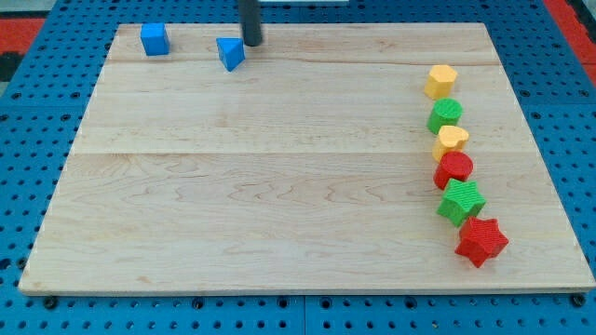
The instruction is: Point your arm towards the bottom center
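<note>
My tip (252, 43) is the lower end of a dark rod at the view's top, left of centre, on the wooden board (279, 186). It stands just right of a blue triangular block (230, 52), very close to it. A blue cube (155, 39) lies further left near the top left corner. Down the view's right side runs a column of blocks: a yellow block (440, 81), a green block (445, 115), a yellow heart-like block (451, 140), a red block (454, 168), a green star (462, 201) and a red star (481, 240).
The board lies on a blue perforated table (28, 140). Red perforated panels show at the top left corner (23, 28) and the top right corner (573, 19).
</note>
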Controlling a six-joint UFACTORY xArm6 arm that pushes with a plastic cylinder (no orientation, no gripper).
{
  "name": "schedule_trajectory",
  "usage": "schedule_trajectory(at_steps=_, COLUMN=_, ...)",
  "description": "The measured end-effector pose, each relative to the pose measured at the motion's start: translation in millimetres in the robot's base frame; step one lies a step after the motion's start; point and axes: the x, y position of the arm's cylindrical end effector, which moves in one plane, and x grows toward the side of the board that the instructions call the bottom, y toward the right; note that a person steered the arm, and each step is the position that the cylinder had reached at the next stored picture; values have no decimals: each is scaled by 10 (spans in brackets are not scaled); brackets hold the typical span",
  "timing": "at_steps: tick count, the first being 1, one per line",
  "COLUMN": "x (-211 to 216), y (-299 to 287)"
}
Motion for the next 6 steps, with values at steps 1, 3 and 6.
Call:
schedule_trajectory(at_steps=1, x=230, y=-78)
schedule_trajectory(at_steps=3, x=147, y=-1236)
schedule_trajectory(at_steps=6, x=149, y=-1036)
